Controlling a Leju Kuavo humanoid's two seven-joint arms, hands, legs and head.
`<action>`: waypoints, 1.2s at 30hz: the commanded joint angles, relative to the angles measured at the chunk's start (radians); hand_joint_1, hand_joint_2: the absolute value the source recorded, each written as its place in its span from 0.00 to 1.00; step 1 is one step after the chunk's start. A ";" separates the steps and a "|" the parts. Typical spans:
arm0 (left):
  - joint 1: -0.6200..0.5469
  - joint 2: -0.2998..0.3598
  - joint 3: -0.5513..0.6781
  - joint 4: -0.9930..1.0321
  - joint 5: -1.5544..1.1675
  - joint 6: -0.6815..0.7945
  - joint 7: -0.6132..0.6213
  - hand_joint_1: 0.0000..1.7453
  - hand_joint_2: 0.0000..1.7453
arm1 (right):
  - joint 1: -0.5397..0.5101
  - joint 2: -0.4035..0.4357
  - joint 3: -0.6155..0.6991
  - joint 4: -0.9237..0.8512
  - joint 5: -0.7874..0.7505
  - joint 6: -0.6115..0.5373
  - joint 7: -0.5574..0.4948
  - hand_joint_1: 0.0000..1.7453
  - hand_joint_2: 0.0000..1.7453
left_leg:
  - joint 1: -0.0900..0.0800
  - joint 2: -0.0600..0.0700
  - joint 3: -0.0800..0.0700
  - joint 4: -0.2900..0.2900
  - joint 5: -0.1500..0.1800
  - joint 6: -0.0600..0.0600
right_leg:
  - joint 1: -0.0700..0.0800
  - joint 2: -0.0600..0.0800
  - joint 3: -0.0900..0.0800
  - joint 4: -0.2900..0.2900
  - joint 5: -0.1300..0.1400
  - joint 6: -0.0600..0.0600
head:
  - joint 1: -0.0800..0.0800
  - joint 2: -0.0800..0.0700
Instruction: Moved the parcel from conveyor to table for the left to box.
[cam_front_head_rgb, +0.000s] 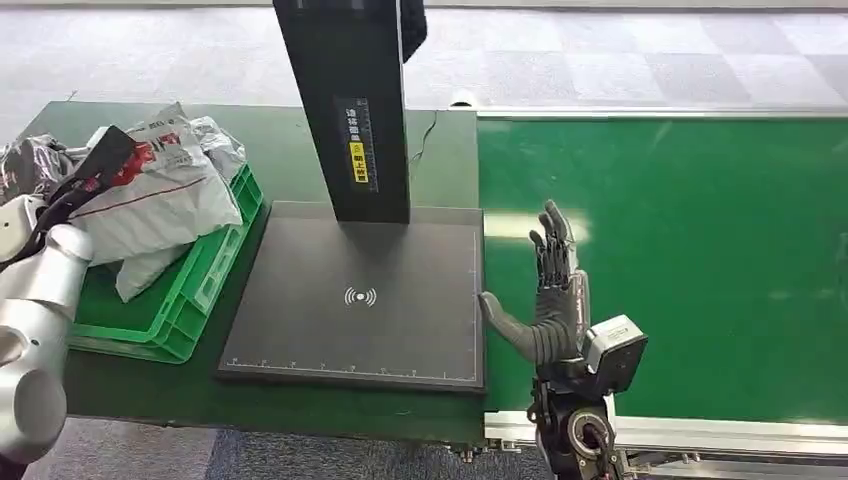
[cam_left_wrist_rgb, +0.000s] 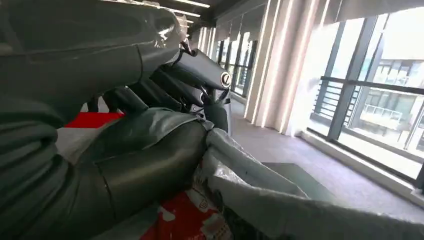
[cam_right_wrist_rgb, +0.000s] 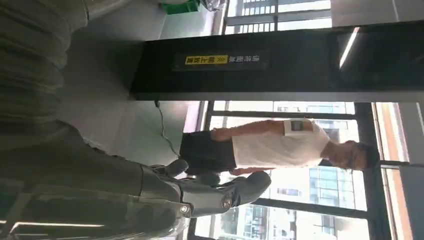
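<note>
**Currently: parcel at the crate under the left hand, right hand idle over the belt edge**

Left hand (cam_front_head_rgb: 95, 165) is at the far left, over the green crate (cam_front_head_rgb: 205, 275). Dark fingers sit on top of a white-and-grey parcel (cam_front_head_rgb: 160, 190) with red print. Left wrist view shows the fingers (cam_left_wrist_rgb: 200, 75) wrapped over crinkled grey plastic with the thumb underneath, so it grips the parcel there. Parcel lies on a heap of other bags (cam_front_head_rgb: 30, 160) in the crate and sticks up above the rim. Cannot tell whether its weight is on the heap or on the hand.

Right hand (cam_front_head_rgb: 550, 295) is upright at the seam between the black scan pad (cam_front_head_rgb: 355, 310) and the green conveyor belt (cam_front_head_rgb: 700, 260). Palm faces the pad, fingers straight and apart, thumb out toward the pad edge. Nothing in it. Right wrist view agrees: fingers (cam_right_wrist_rgb: 215, 192) spread, nothing between them.

Black scanner column (cam_front_head_rgb: 350, 100) with a yellow label stands at the back of the pad. Pad and crate sit on the dark green table (cam_front_head_rgb: 300, 150). A person in a white shirt (cam_right_wrist_rgb: 270, 145) stands beyond the column in the right wrist view.
</note>
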 joint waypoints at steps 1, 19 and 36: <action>-0.016 -0.007 0.012 0.082 -0.044 -0.089 0.036 0.00 1.00 | -0.012 -0.021 -0.020 0.019 0.003 0.003 0.005 0.00 1.00 | 0.000 -0.001 0.000 0.000 0.001 0.001 | 0.000 -0.001 0.001 -0.001 0.001 0.000 | 0.000 0.000; 0.015 -0.030 0.107 0.089 0.067 -0.576 -0.307 0.00 1.00 | -0.009 -0.008 -0.053 0.034 0.017 0.026 0.009 0.00 1.00 | 0.000 -0.002 0.002 -0.002 0.002 0.001 | 0.000 -0.001 0.003 -0.003 0.001 0.000 | 0.000 0.000; 0.134 -0.217 0.291 -0.566 0.889 0.017 -0.615 0.00 1.00 | 0.006 -0.010 -0.024 0.026 0.015 -0.047 0.017 0.00 1.00 | 0.000 -0.001 -0.001 0.000 0.001 0.000 | 0.000 -0.001 0.000 -0.001 0.001 0.000 | 0.000 0.000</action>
